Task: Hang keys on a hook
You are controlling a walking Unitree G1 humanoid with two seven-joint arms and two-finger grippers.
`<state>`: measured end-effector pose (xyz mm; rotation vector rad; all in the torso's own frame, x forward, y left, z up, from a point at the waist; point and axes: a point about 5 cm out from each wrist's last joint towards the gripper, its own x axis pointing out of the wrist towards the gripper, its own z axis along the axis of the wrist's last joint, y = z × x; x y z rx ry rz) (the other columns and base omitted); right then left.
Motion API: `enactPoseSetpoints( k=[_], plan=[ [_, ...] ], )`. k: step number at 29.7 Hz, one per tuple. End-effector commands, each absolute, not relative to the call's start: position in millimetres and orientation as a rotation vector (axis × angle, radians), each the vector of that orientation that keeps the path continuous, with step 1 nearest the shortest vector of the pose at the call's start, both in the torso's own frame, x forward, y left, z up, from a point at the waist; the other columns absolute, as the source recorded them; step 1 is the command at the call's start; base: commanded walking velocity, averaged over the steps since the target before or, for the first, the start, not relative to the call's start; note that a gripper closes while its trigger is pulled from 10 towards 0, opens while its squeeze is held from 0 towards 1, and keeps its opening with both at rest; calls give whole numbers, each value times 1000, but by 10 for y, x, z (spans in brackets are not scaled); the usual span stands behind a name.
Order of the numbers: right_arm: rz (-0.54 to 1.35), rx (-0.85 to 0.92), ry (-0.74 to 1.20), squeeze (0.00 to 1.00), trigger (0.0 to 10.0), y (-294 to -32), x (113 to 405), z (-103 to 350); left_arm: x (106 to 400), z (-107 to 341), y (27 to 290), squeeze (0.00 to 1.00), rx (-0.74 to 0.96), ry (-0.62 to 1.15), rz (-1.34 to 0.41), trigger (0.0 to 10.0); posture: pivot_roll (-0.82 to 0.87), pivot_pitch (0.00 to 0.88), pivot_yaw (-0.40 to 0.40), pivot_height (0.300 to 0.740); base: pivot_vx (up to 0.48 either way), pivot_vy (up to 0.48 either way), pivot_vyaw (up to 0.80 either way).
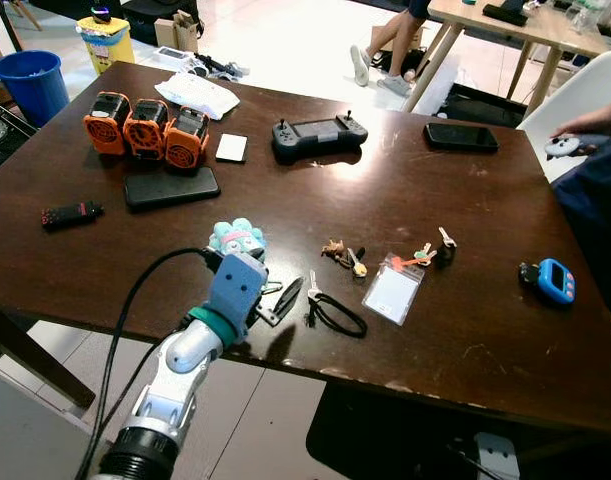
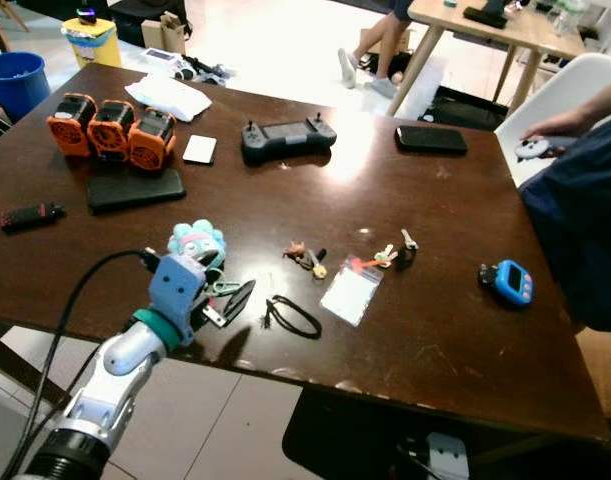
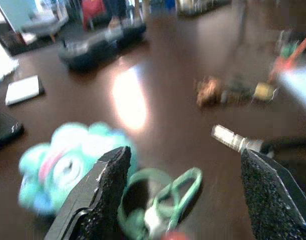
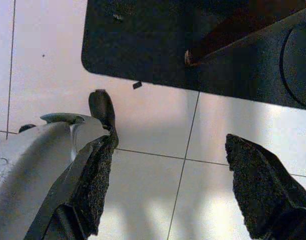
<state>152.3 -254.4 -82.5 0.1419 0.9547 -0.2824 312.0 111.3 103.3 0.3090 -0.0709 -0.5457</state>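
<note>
Room: a dark brown counter [image 1: 405, 200] is standing on a pale tiled floor, and a person's hand [image 1: 575, 140] is resting on a controller at the far right edge.

Counter load: three orange fans [image 1: 145, 128], a phone [image 1: 171, 187], a game pad [image 1: 318, 135] and a blue timer [image 1: 555, 280] are lying well apart from the work, so I judge they are only clutter.

Keys: several sets are lying near the front edge. A bunch with a green ring [image 3: 165, 200] and a teal plush charm [image 1: 236, 238] is just beside the left arm; a black cord [image 1: 335, 315], a brown-charm bunch [image 1: 343, 255] and a tagged bunch [image 1: 425, 255] are lying farther right.

Left pincer [image 3: 185, 192]: it is hanging low over the counter with its fingers wide apart, and the green ring is lying between them, not yet held. This pose is probably preparing a grasp on the ring, which is easier to pinch than the soft plush.

Right pincer [image 4: 178, 185]: it is hanging idle under the counter, open wide, looking at the floor tiles.

Hook: I cannot find one in these views.

Progress: the task is only beginning, I think; the keys are not yet lifted.
</note>
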Motion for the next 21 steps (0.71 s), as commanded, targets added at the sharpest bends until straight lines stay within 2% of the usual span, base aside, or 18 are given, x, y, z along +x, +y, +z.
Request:
enactPoseSetpoints(
  k=[1, 6, 10, 21],
  plan=[
    [-299, 136, 975, 0, 10000, -2582, 1456, -842, 3081, 909, 1100, 0, 315, -6, -556, 10000, 54, 94, -9, 740, 0, 0, 0],
    [-297, 136, 977, 0, 10000, -2566, 1455, -848, 3087, 819, 1204, 0, 207, 89, -482, 10000, 52, 94, -5, 740, 0, 0, 0],
    [-299, 138, 980, 0, 10000, -2564, 1446, -852, 3074, 831, 1287, 0, 142, 92, -462, 10000, 53, 96, -4, 740, 0, 0, 0],
    [-301, 137, 989, 0, 10000, -2567, 1424, -860, 2970, 754, 1305, 0, 308, 132, -568, 10000, 56, 98, -5, 740, 0, 0, 0]
  ],
)
